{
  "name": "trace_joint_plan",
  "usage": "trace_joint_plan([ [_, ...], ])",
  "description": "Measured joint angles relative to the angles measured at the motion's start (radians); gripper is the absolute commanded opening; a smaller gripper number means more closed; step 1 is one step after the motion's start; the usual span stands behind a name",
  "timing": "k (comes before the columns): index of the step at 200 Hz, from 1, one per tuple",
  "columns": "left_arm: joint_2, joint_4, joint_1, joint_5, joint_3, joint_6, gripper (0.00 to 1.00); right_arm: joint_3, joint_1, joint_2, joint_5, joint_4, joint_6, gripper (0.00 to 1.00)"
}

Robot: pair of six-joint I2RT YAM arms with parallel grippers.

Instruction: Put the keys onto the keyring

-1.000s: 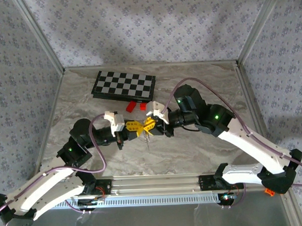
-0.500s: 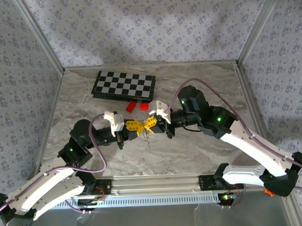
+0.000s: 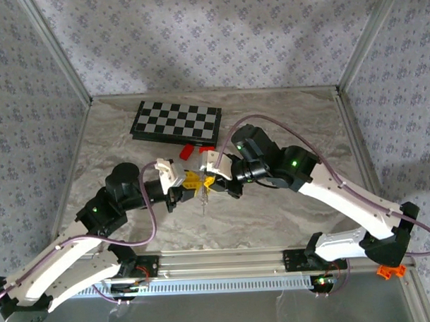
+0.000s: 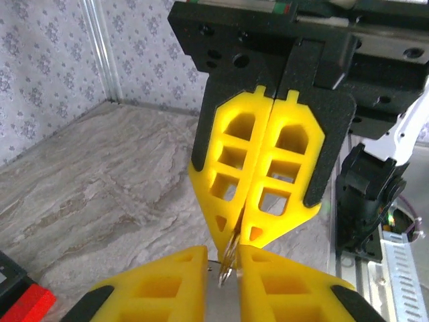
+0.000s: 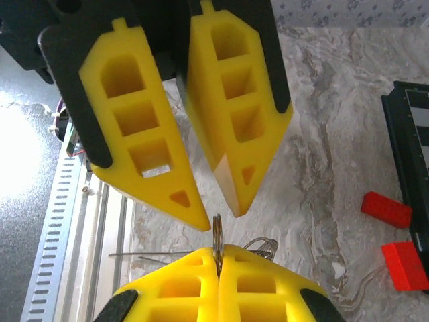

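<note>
The keyring (image 5: 216,231) is a thin ring seen edge-on. My right gripper (image 5: 218,252) is shut on it, and wire loops (image 5: 260,244) trail beside the tips. My left gripper (image 4: 224,260) is open and faces the right gripper tip to tip. The keyring (image 4: 230,259) pokes from the shut right gripper (image 4: 236,231) into the gap between the left jaws, close to one fingertip (image 4: 258,258). In the top view both grippers (image 3: 189,182) (image 3: 210,177) meet mid-table, with a thin strand (image 3: 203,201) hanging below. The key is hidden.
The chessboard (image 3: 176,122) lies at the back, with two red blocks (image 3: 187,151) (image 3: 206,150) just in front of it, close behind the grippers. The same red blocks (image 5: 387,208) (image 5: 404,265) are at the right of the right wrist view. A metal rail (image 3: 218,260) runs along the near edge.
The meeting point of the grippers has shifted slightly left. The right arm has swung left and the left arm's forearm has shifted slightly back. The right gripper has closed on the keyring.
</note>
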Motion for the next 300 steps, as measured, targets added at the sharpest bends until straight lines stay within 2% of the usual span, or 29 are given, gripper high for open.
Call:
trace_joint_plan([
  [51, 0.021, -0.031, 0.000, 0.001, 0.006, 0.024, 0.22, 0.015, 0.009, 0.006, -0.002, -0.017, -0.018, 0.00],
  [90, 0.022, -0.031, 0.000, 0.013, 0.006, 0.029, 0.11, 0.016, 0.009, 0.008, -0.006, -0.017, -0.021, 0.00],
  [106, 0.022, -0.031, -0.001, 0.022, 0.006, 0.029, 0.00, 0.016, 0.009, 0.008, -0.007, -0.017, -0.021, 0.00],
  [143, 0.019, -0.025, -0.004, 0.032, 0.003, 0.015, 0.00, 0.016, 0.008, 0.006, -0.009, -0.021, -0.020, 0.00],
  [163, 0.003, 0.027, -0.004, 0.035, -0.023, -0.008, 0.00, 0.015, 0.005, -0.003, -0.012, -0.008, -0.011, 0.10],
  [181, -0.012, 0.081, -0.004, 0.040, -0.038, -0.034, 0.00, 0.000, 0.001, -0.026, -0.016, 0.029, 0.007, 0.15],
  [228, -0.027, 0.181, -0.004, 0.054, -0.050, -0.076, 0.00, -0.025, -0.024, -0.063, -0.067, 0.104, 0.052, 0.19],
  [268, -0.040, 0.240, -0.004, 0.063, -0.076, -0.105, 0.00, -0.049, -0.036, -0.079, -0.100, 0.139, 0.080, 0.16],
  [300, -0.047, 0.274, -0.004, 0.066, -0.085, -0.125, 0.00, -0.050, -0.041, -0.083, -0.114, 0.161, 0.087, 0.01],
])
